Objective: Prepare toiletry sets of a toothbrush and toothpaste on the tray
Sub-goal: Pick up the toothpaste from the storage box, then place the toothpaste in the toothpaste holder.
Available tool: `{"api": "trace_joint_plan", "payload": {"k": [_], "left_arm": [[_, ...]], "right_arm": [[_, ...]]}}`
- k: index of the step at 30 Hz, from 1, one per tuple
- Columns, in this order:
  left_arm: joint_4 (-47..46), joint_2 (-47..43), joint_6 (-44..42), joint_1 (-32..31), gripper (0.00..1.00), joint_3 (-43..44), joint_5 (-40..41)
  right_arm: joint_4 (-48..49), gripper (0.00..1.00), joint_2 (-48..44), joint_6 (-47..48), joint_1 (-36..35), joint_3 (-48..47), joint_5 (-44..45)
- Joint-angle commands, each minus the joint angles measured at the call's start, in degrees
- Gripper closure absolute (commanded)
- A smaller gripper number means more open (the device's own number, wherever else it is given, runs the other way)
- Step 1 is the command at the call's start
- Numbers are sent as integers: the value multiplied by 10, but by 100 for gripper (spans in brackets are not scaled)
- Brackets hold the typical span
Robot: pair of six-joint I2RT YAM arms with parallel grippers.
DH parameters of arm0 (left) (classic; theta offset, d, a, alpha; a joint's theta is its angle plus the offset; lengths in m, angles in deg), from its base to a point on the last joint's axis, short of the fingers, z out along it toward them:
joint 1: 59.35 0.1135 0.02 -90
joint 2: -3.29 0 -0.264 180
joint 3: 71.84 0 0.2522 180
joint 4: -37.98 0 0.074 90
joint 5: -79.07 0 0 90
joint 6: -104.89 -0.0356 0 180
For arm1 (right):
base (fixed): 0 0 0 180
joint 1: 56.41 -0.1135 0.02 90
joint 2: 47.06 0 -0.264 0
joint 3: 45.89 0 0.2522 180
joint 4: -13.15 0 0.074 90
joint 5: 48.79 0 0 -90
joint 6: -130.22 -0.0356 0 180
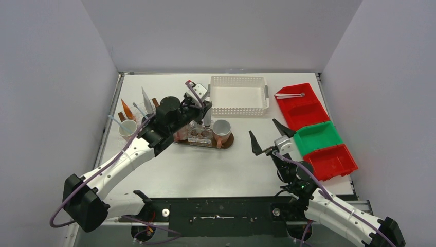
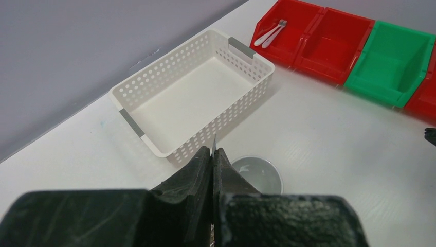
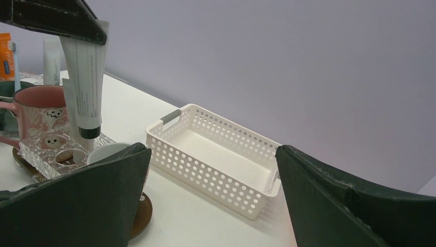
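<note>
**One tube held over the tray, right arm idle**

One tapered tube (image 3: 82, 77) hung cap-down from the left gripper (image 2: 213, 157), whose jaws were pressed together on the tube's flat crimped end. The tube's dark cap sat just above a clear holder (image 3: 53, 150) on the brown tray (image 1: 229, 141), between a pink patterned mug (image 3: 43, 110) and a white mug with a pink handle (image 1: 222, 129). Whether the cap touched the holder was hard to judge from any view.

Off the tray, at the table's left side, a pale mug (image 1: 127, 128) held a slim toothbrush (image 1: 117, 122), with an orange tube (image 1: 126, 109) and a grey one (image 1: 146, 101) standing behind it.

The right gripper (image 1: 264, 131) hovered over bare table well to the right of the tray, its jaws spread wide and holding nothing.

A white perforated basket (image 1: 239, 95) lay behind the tray. To the right, a red bin (image 1: 303, 110) contained what looked like two white toothbrushes (image 1: 289, 94), and a green bin (image 1: 316, 138) sat just beside it.
</note>
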Motion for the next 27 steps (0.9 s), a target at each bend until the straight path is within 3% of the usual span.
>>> {"api": "trace_joint_plan", "payload": {"k": [1, 27], "left_arm": [[-78, 10, -21, 4, 100, -1, -9], [-152, 55, -9, 39, 100, -49, -54]], "right_arm": [[50, 0, -4, 1, -2, 8, 21], [74, 0, -6, 2, -3, 22, 18]]}}
